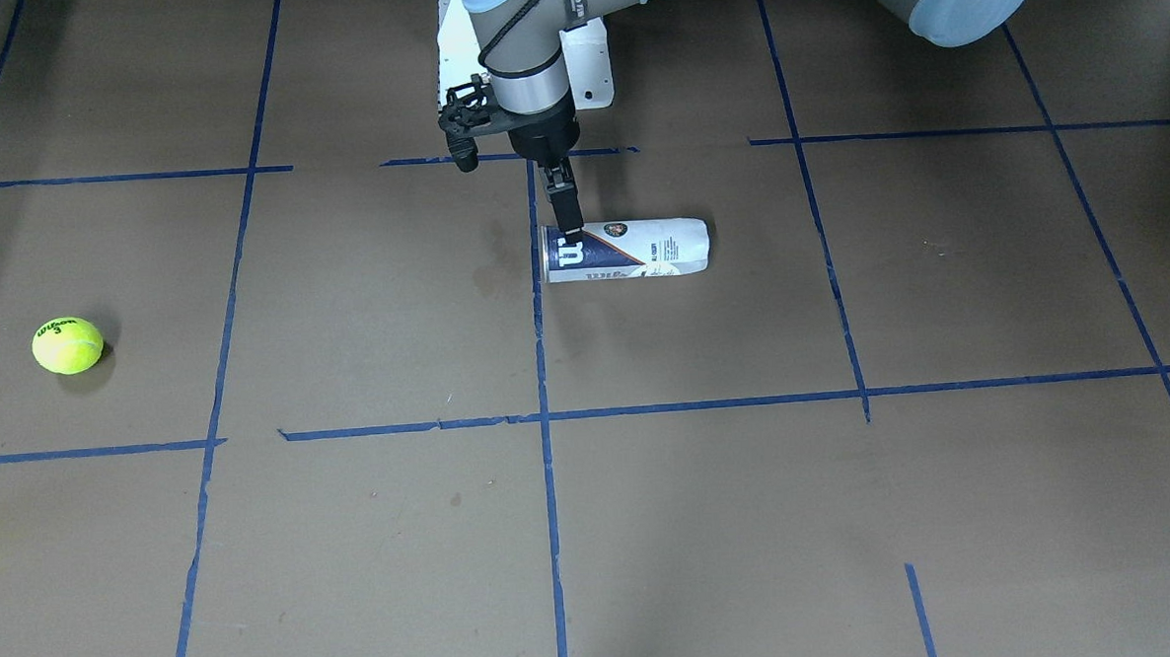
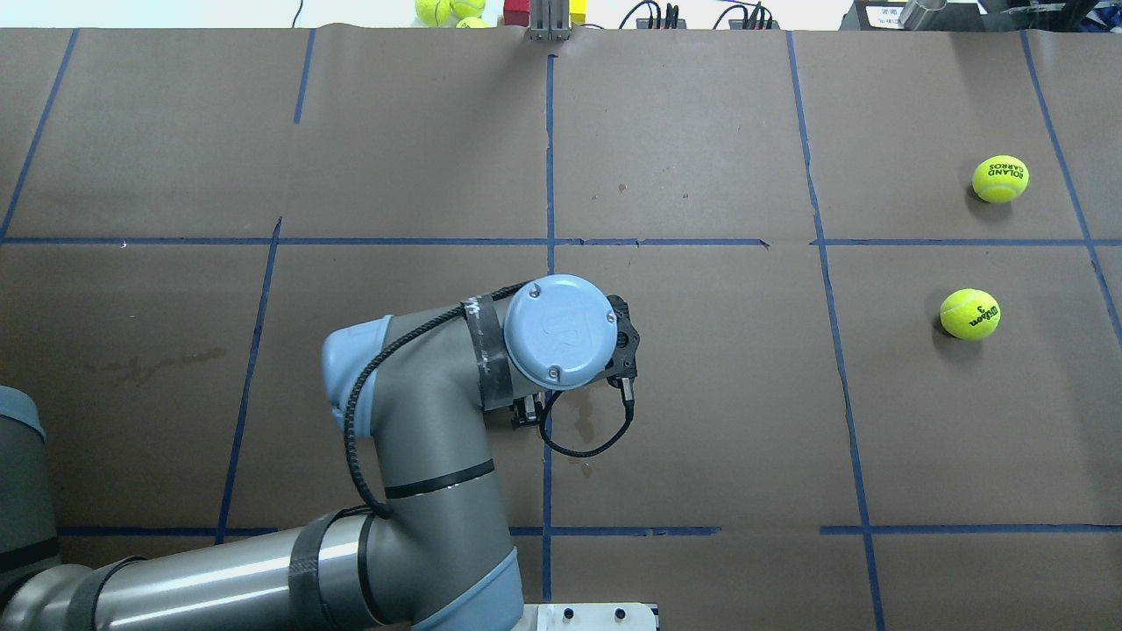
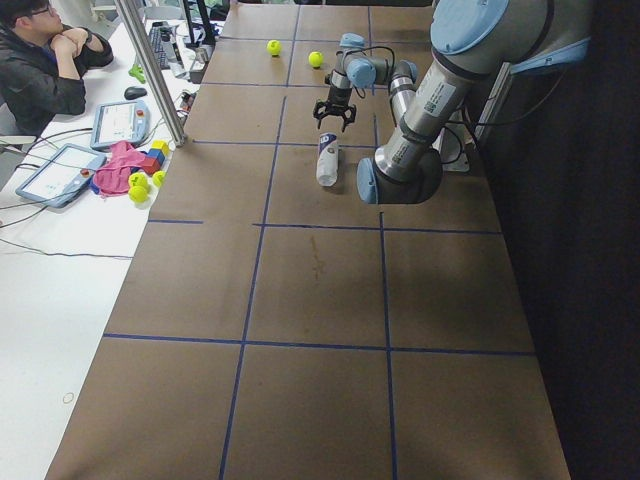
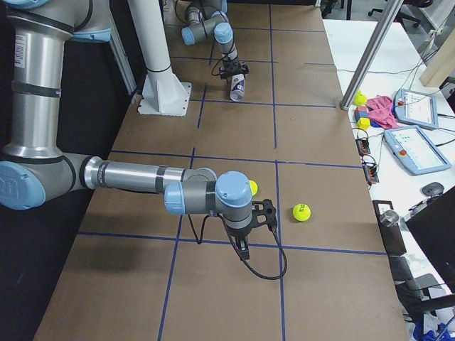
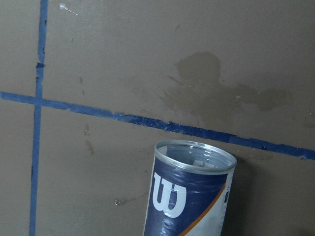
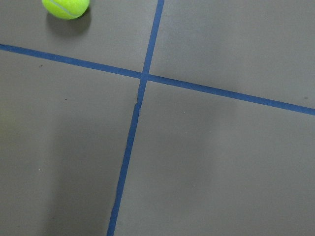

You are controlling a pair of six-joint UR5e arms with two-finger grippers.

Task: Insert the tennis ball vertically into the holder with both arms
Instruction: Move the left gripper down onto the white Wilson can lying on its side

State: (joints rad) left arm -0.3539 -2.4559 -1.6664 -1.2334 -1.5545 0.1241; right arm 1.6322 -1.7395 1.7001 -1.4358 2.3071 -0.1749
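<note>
The holder [image 1: 641, 249] lies on its side on the brown table, its open mouth [image 5: 194, 156] at the navy "W" end. My left gripper [image 1: 569, 226] points straight down over that end, fingertips still above the rim, and looks open in the exterior left view [image 3: 335, 118]. The overhead view hides both under the left wrist. Two tennis balls [image 2: 969, 314] [image 2: 999, 179] rest far to the robot's right. My right gripper [image 4: 244, 250] hangs low near them; it is open. The right wrist view catches one ball [image 6: 66, 7] at its top edge.
Blue tape lines [image 1: 548, 468] grid the table. The white pedestal [image 4: 160, 64] stands at the robot's edge. On the operators' side are a metal post [image 3: 150, 70], tablets, spare balls and blocks [image 3: 140, 185], and a seated person [image 3: 45, 60].
</note>
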